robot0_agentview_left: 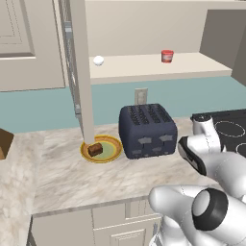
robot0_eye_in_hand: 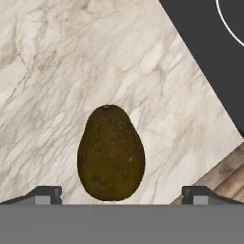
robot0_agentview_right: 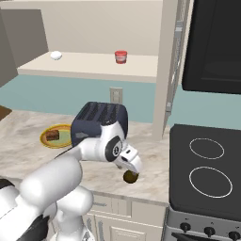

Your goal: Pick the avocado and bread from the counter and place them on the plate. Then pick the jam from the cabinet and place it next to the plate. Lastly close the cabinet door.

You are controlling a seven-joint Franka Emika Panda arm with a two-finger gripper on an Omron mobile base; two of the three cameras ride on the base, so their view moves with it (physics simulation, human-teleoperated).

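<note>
far left on the counter (robot0_agentview_left: pixel 62 168): plate (robot0_agentview_left: pixel 114 154) with the bread (robot0_agentview_left: pixel 95 149) lying on it, just left of a dark toaster (robot0_agentview_left: pixel 147 130). behind the plate, edge of the open cabinet door (robot0_agentview_left: pixel 81 72) standing upright. on the cabinet (robot0_agentview_left: pixel 153 67) shelf above: white ball (robot0_agentview_left: pixel 98 60) at left, jam (robot0_agentview_left: pixel 167 56) further right, well apart (jar upright). right of the toaster, white arm reaching down toward the counter strip beside the black stovetop (robot0_agentview_right: pixel 207 164). in the right base view, gripper (robot0_agentview_right: pixel 132 175) low over the counter with the avocado (robot0_agentview_right: pixel 130 176) right at its tip. in the hand view, avocado (robot0_eye_in_hand: pixel 111 153) resting on the marble, centred between the two finger tips (robot0_eye_in_hand: pixel 45 194), narrow end pointing away from the hand; jaws spread wide with clear gaps on both sides of the fruit, not touching it, nothing held. stovetop edge at the upper right of the hand view, near the avocado.
</note>
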